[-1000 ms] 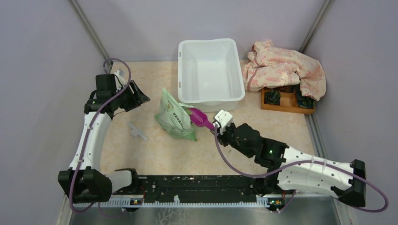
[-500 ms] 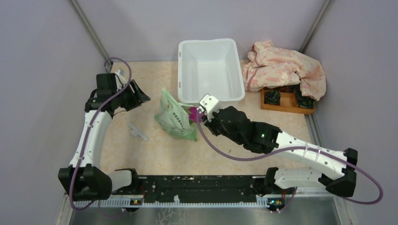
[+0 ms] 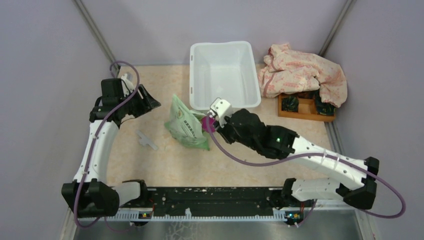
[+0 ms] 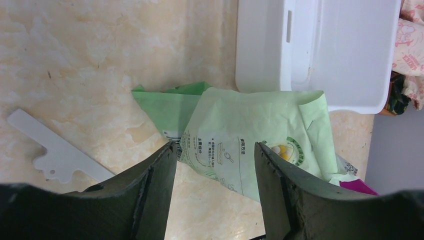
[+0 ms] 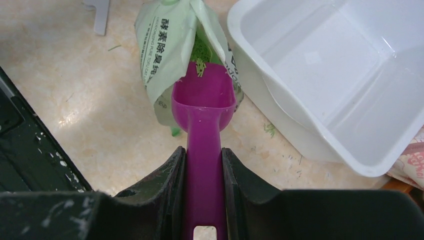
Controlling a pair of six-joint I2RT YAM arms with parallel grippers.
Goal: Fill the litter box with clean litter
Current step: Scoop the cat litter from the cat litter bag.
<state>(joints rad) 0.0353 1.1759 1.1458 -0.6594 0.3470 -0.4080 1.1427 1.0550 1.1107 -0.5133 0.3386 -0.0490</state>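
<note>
Litter box (image 3: 225,75) at the far edge of the surface (image 3: 165,165) looks bare; clean litter (image 5: 201,55) shows chiefly in the mouth of the bag (image 3: 186,125) beside its near-left corner, where the right pincer (image 5: 204,152), clamped on the handle of the magenta scoop (image 5: 204,100), holds its bowl; left pincer (image 4: 215,145) gapes empty; filling all remains.

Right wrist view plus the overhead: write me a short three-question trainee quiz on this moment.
1. True or false: the litter box has not been filled yet.
2. What is the right gripper shut on? A the magenta scoop; B the litter box; C nothing.
3. Fill in: the scoop's bowl is at the open mouth of the green ____, where clean litter shows.
Key: 1 true. 2 A. 3 bag.
</note>
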